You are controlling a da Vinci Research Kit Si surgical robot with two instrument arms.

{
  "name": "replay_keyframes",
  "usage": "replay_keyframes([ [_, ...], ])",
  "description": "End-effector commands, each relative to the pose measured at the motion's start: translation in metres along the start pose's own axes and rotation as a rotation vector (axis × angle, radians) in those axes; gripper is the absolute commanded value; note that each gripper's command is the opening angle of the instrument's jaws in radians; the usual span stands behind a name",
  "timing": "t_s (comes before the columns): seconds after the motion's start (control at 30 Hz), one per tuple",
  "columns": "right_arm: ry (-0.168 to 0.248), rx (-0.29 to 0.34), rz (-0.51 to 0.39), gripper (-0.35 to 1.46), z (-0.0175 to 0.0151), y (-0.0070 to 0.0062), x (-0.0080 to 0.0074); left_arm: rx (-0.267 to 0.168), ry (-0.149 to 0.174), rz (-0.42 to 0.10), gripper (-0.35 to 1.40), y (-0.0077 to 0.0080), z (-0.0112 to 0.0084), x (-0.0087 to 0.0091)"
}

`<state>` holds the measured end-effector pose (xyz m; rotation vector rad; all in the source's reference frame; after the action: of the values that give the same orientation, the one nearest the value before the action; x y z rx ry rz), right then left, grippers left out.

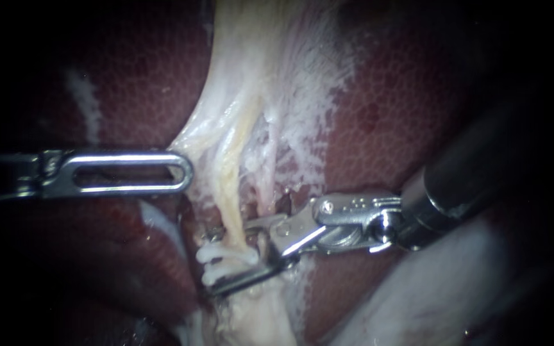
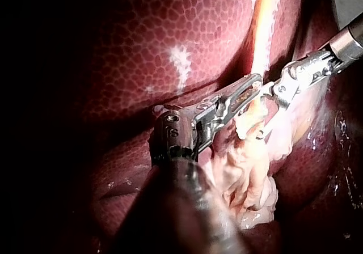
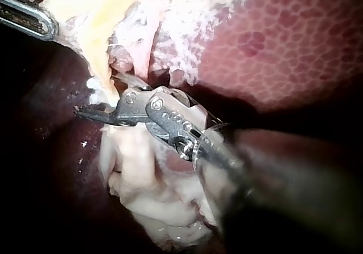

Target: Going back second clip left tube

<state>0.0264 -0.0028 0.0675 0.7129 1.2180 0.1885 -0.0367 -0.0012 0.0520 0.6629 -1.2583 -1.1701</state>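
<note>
Left tube [image 1: 233,186]: a yellowish strand running down the pale tissue [image 1: 270,64] in the cleft of the liver [image 1: 405,115]. A paler strand lies just beside it, on the side of the right instrument's shaft.
White clip [image 1: 233,256]: set across the left tube at its lower end. A second white band sits just beneath it; whether the two touch cannot be told.
Right instrument [image 1: 213,263]: enters over the liver's right side. Its jaws stand apart, one on each side of the tube, with the white clip in the gap. Nothing is seen to be gripped, and contact between either jaw and the clip cannot be confirmed.
Left instrument [image 1: 184,172]: slotted jaws closed on the edge of the pale tissue, which tents toward them.
Reason for left hold: judged to be traction, spreading the sheet so the tube lies straight and exposed.
Reason for right posture: judged to be a release stance, with the jaws parted so they can slide clear of the clip.
Stage: the clip appears seated; withdrawal not yet made.
Risk: a jaw tip could snag the clip or tube on the way out. Retreat along the shaft's own line is advised.
</note>
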Motion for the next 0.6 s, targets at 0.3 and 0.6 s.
replay_keyframes([
  [0.3,-0.001,-0.016,-0.010,0.60,-0.0021,-0.0003,0.0005,0.000,0.000,0.000,-0.35,0.0000,0.0000,0.0000],
  [0.6,0.008,-0.003,0.006,0.60,-0.0051,-0.0019,0.0002,0.000,0.000,0.000,-0.35,0.0000,-0.0001,0.0000],
])
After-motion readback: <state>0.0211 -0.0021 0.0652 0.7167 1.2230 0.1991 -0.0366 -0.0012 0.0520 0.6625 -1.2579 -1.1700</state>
